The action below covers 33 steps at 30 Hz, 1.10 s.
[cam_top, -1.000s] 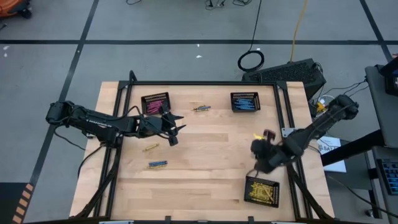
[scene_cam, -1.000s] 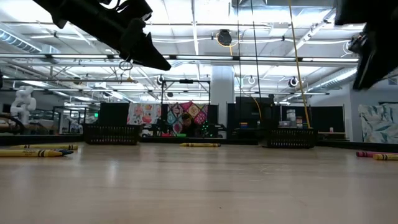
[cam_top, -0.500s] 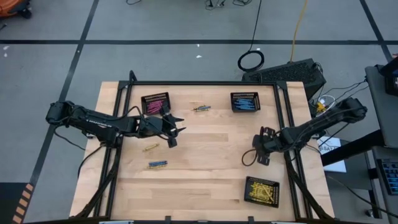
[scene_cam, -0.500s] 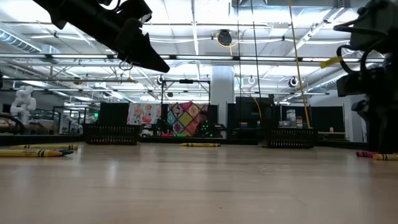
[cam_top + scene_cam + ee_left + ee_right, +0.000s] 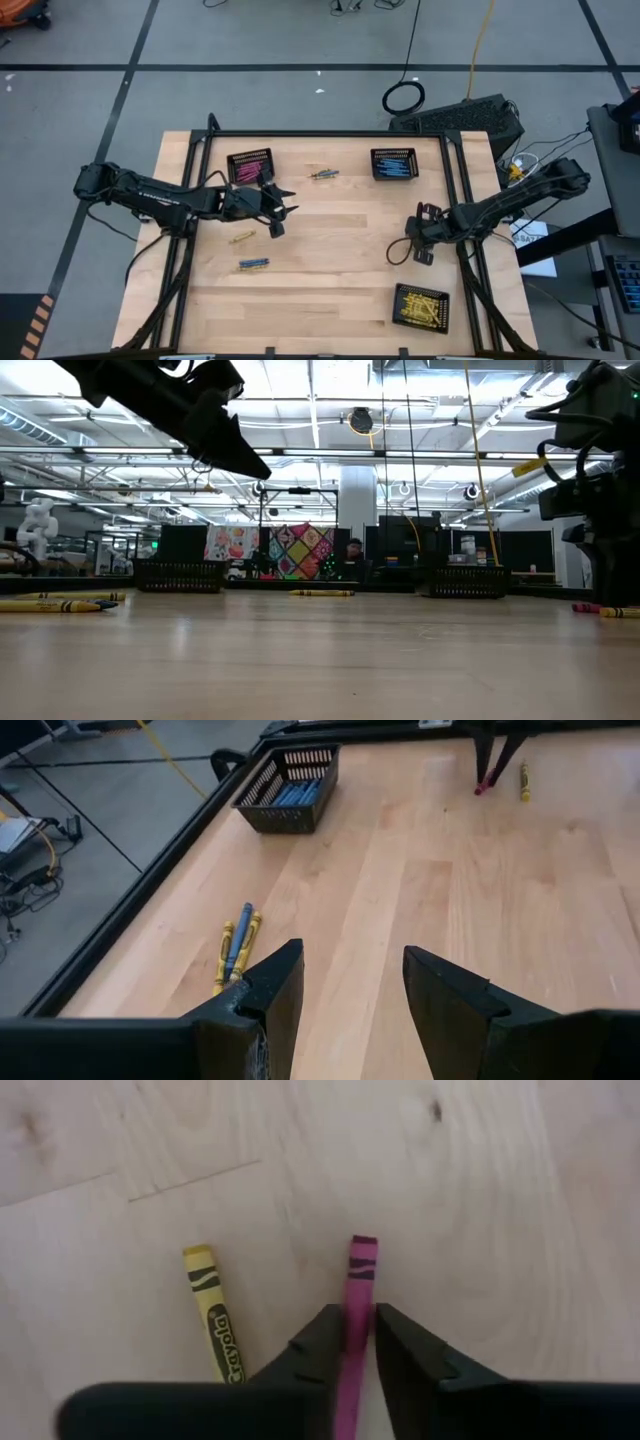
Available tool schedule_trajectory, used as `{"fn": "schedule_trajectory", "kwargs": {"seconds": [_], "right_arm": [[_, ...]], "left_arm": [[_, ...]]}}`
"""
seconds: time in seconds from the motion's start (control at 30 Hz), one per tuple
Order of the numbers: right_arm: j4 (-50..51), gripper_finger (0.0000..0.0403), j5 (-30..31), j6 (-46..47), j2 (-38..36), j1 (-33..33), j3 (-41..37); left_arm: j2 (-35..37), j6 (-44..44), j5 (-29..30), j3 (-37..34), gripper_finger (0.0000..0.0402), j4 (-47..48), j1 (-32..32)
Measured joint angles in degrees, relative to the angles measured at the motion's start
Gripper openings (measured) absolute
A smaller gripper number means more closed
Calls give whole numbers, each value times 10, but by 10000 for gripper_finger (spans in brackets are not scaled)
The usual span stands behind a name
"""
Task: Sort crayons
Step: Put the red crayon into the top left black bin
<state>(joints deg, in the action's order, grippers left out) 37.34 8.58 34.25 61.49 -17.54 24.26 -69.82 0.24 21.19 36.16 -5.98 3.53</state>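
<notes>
Sorting is well under way, not finished. Three black mesh baskets already hold crayons by colour: pink basket (image 5: 249,165) near the far-left corner of the tabletop (image 5: 340,270), blue basket (image 5: 393,164) near the far-right corner, yellow basket (image 5: 420,306) near the near-right corner.

Loose crayons left on the wood:
- small yellow-and-blue cluster (image 5: 322,174) by the far edge, between pink and blue baskets
- yellow crayon (image 5: 242,237) left of centre
- blue-and-yellow pair (image 5: 252,264) just nearer than that, toward the near-left
- pink crayon (image 5: 354,1320) and a yellow crayon (image 5: 215,1328) lying side by side, apart, near the right edge under the right arm

Right gripper (image 5: 348,1342) is down at the tabletop by the right edge, fingers narrowed to a slim gap straddling the pink crayon; looks touching or nearly so, can't confirm a firm hold, crayon lies flat on the wood. Judged step: picking the pink one, which then has to cross to the pink basket on the far left.

Left gripper (image 5: 345,982) hangs above the tabletop just beside the pink basket, fingers partly open, holding nothing.

Rough estimate: most crayons binned, about eight loose sticks to go; exact count in the far cluster unclear.
</notes>
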Motion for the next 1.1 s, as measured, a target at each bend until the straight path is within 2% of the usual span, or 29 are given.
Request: {"fn": "schedule_trajectory", "kwargs": {"seconds": [0.1,0.2,0.27,0.4,0.5,0.57,0.7,0.8,0.87,0.93,1.1], "right_arm": [[-13,11,-3,-10,10,0,1],[-62,8,2,-22,8,0,-3],[-154,8,12,-26,9,0,-5],[-315,3,71,-64,10,-1,-3],[-505,2,116,-139,23,0,-3],[-644,2,123,-209,40,-1,-1],[-888,1,121,-331,98,0,-2],[-1035,1,93,-387,147,0,-2],[-1107,1,78,-407,179,0,-2],[-1160,1,77,-418,202,0,-2],[-1190,0,77,-428,250,0,24]], "left_arm": [[0,-12,0,0,173,24,0],[0,-27,0,0,173,53,5],[-2,-30,0,-1,173,52,14],[-25,-20,-1,-1,173,1,39],[-64,4,-29,-1,173,-77,55],[-98,18,-68,-1,173,-145,62],[-190,31,-169,-1,173,-350,65],[-262,31,-199,-1,173,-533,63],[-303,31,-199,5,173,-624,63],[-330,30,-198,16,173,-676,63],[-370,16,-197,67,173,-673,62]]}}
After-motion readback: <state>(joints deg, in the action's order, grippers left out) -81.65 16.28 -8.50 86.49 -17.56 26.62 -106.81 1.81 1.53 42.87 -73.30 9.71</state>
